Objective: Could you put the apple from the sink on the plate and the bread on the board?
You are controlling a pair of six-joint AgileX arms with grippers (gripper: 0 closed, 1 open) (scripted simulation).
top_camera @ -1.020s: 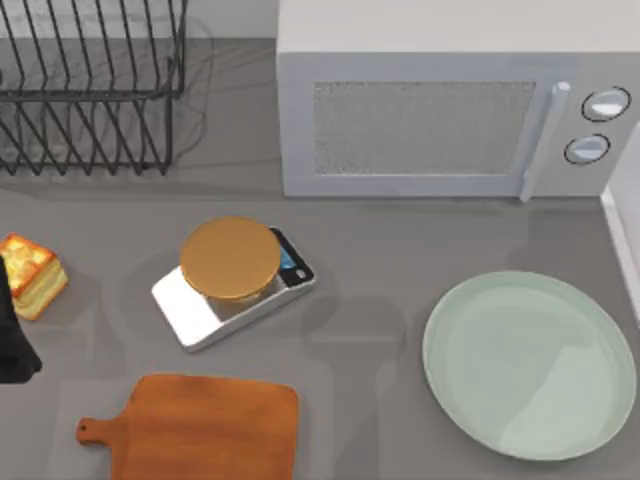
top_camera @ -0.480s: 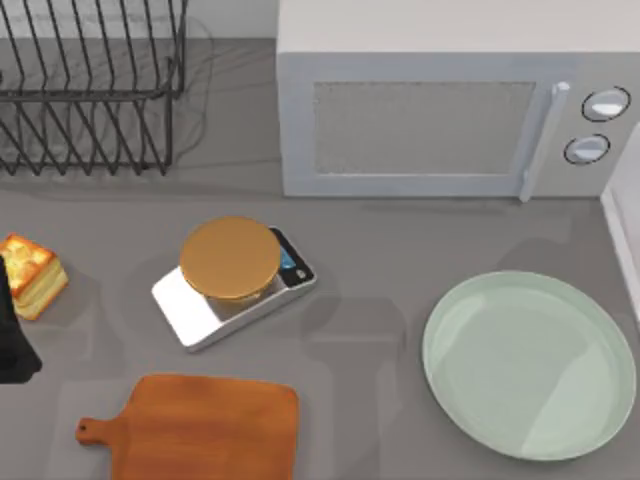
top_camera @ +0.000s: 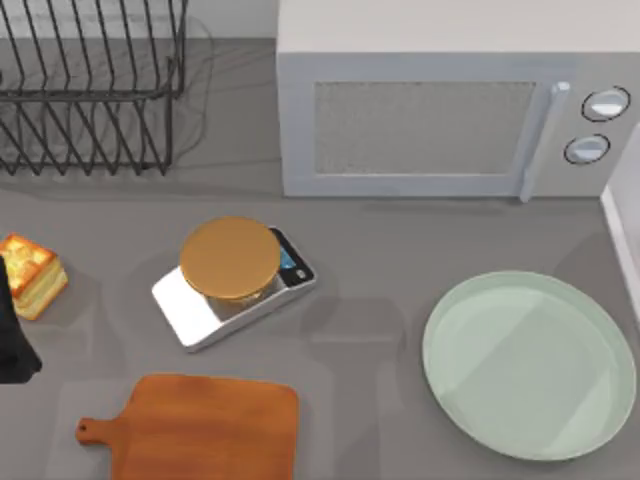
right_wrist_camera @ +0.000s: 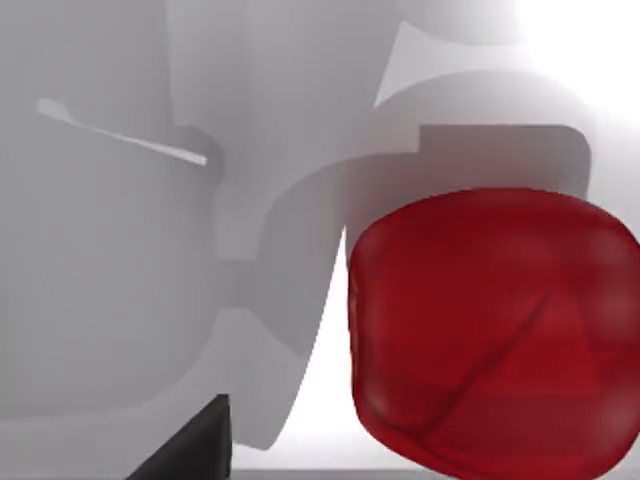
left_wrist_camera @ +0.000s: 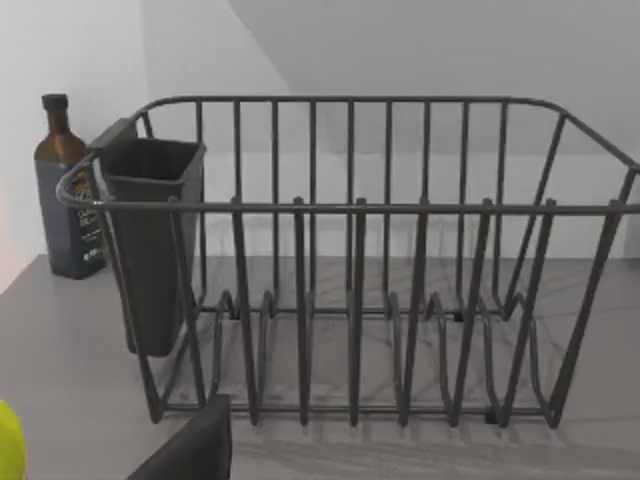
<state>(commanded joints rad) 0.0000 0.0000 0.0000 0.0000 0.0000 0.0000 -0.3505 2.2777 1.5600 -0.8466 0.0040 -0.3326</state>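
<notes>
Right wrist view: apple (right_wrist_camera: 495, 325) looms lower right, in sink. Right gripper's state: cannot tell. Centre on apple, grip gently; plate (top_camera: 470, 395) waits.

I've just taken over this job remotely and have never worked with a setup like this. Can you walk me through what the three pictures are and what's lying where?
You are driving two AgileX arms at a grey kitchen counter.

The top view looks straight down. It shows the large pale mint-green plate at the right, bare, and the orange-brown wooden cutting board at the lower left, also bare. The small golden-crusted bread cube sits at the far left, beside a dark part of the left arm. A silver kitchen scale, a microwave and a black wire dish rack fill the rest.

The left wrist view faces that rack and a dark bottle.

The right wrist view sits close to the glossy red apple, against pale surfaces.
</notes>
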